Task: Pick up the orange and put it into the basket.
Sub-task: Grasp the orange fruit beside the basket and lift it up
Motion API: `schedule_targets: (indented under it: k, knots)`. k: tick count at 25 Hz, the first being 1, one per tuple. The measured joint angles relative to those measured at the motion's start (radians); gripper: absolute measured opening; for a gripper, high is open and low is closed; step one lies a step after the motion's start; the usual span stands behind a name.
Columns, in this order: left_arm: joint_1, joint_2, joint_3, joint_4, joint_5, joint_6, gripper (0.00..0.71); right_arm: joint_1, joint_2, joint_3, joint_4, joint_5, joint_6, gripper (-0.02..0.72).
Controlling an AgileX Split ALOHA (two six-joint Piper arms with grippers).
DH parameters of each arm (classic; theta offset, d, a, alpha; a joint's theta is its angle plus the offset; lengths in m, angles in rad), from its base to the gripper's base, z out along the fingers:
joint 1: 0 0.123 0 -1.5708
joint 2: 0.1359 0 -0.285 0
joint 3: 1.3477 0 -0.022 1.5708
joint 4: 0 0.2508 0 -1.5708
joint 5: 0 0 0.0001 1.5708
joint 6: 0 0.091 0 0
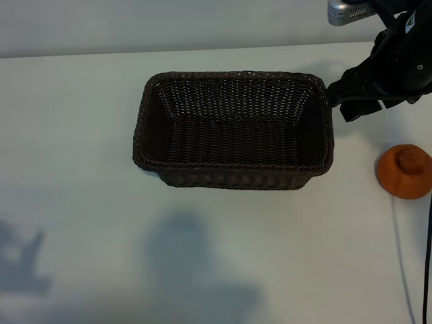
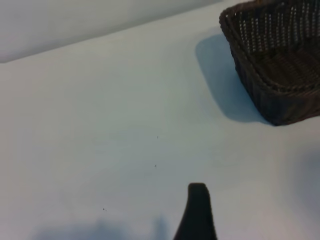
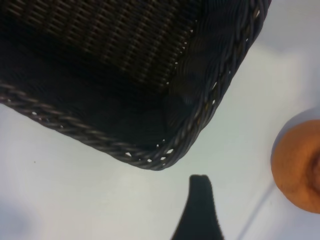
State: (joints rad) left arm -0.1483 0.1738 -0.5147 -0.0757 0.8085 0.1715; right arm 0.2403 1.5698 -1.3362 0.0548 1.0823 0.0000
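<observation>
Our right pincer hangs open and empty just beyond the right end of the basket, tilted steeply down; in the right wrist view one dark fingertip shows above bare tabletop, with the basket's braided corner close by and the orange off to one side, apart from it. Our left pincer is out of the exterior view; its own camera shows a single dark fingertip over bare tabletop, the basket's corner well away, nothing between its jaws, and we take it to be open.

The orange rests on the tabletop near the right edge of the exterior view, well apart from the basket and nearer the camera than the right pincer, its bumpy stem knob facing up; the basket is empty, so the pick is not yet made.

We judge the fruit light and fairly firm, its matte skin giving decent grip, though being round it may roll if nudged from one side; we would close across its widest girth, jaws either side of the knob rather than on it, with moderate squeeze; a thin cable hangs above the table and could snag.

We can read no brand, label or writing anywhere.
</observation>
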Motion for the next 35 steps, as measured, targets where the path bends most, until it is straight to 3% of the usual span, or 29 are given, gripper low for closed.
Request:
schedule_targets:
  k: [7, 15, 26, 32, 35]
  knots:
    - [0.000, -0.170, 0.057, 0.001, -0.001, -0.016, 0.596, 0.000, 0.000, 0.000, 0.000, 0.001, 0.000, 0.549]
    - [-0.001, -0.180, 0.057, 0.002, 0.004, -0.016, 0.596, 0.000, 0.000, 0.000, -0.001, 0.000, 0.000, 0.549]
    - [-0.001, -0.183, 0.006, 0.002, 0.267, -0.022, 0.596, 0.000, 0.000, 0.000, -0.001, -0.004, 0.000, 0.549]
    - [-0.001, -0.183, 0.008, 0.000, 0.286, -0.021, 0.596, 0.000, 0.000, 0.000, -0.013, -0.004, 0.018, 0.549]
    - [-0.001, -0.183, 0.008, 0.000, 0.286, -0.021, 0.596, 0.000, 0.000, 0.000, -0.055, -0.004, 0.076, 0.549]
